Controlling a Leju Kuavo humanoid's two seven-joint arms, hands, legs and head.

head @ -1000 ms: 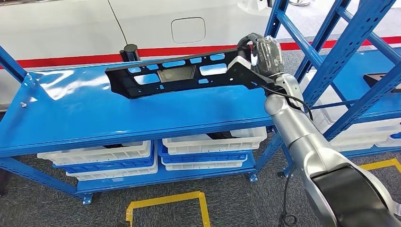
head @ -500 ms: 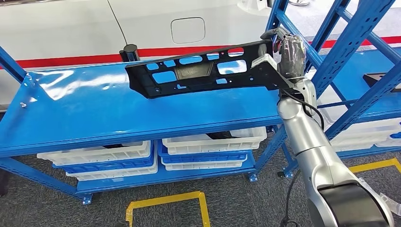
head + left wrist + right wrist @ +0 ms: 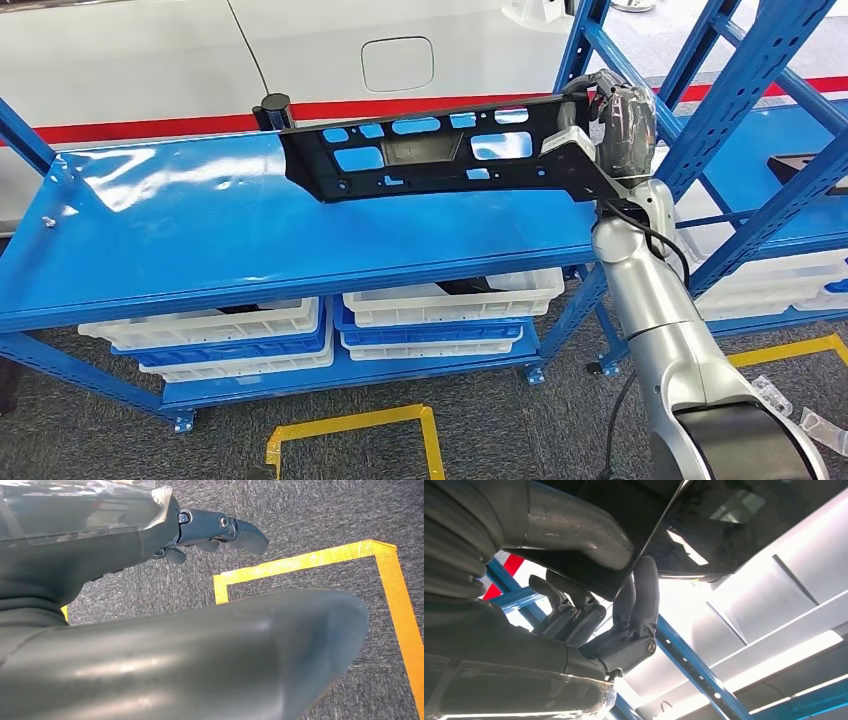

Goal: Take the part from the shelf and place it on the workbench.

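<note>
My right robot hand [image 3: 612, 120] grips the black part [image 3: 440, 150] by its end, now swung further right and clear above the blue shelf [image 3: 200, 240]; worktop placement comes next. Left robot hand [image 3: 220, 530] hangs loose, holding nothing.

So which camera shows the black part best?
The head view: the whole black part shows there, long and full of cutouts, held at one end by the right hand above the blue shelf. The right wrist view gives a close dark underside between thumb and fingers. The left wrist view looks at the floor.
</note>
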